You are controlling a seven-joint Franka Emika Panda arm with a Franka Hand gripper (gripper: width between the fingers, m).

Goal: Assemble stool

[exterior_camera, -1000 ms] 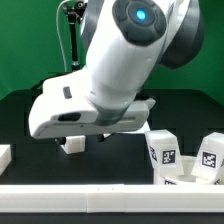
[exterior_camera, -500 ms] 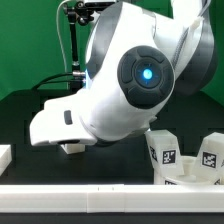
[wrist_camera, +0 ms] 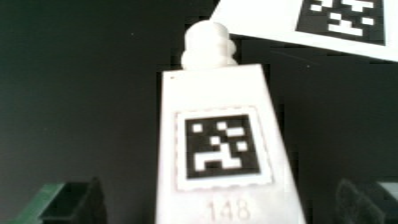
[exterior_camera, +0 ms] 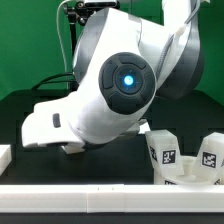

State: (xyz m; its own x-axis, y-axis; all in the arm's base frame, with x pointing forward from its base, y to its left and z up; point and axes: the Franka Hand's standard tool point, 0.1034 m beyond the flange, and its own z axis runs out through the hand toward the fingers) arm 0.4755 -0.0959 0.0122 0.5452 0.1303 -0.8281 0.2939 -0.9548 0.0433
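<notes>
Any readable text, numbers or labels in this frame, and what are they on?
"148": faint digits under the marker tag on the stool leg in the wrist view; blurred, so the middle digit is uncertain.
The two other legs in the exterior view carry only black-and-white tag patterns, with no letters or numbers readable.
No brand names or other words are visible.

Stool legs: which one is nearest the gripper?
The leg centred between the open gripper's fingers; the other two stand at the exterior view's right.
</notes>
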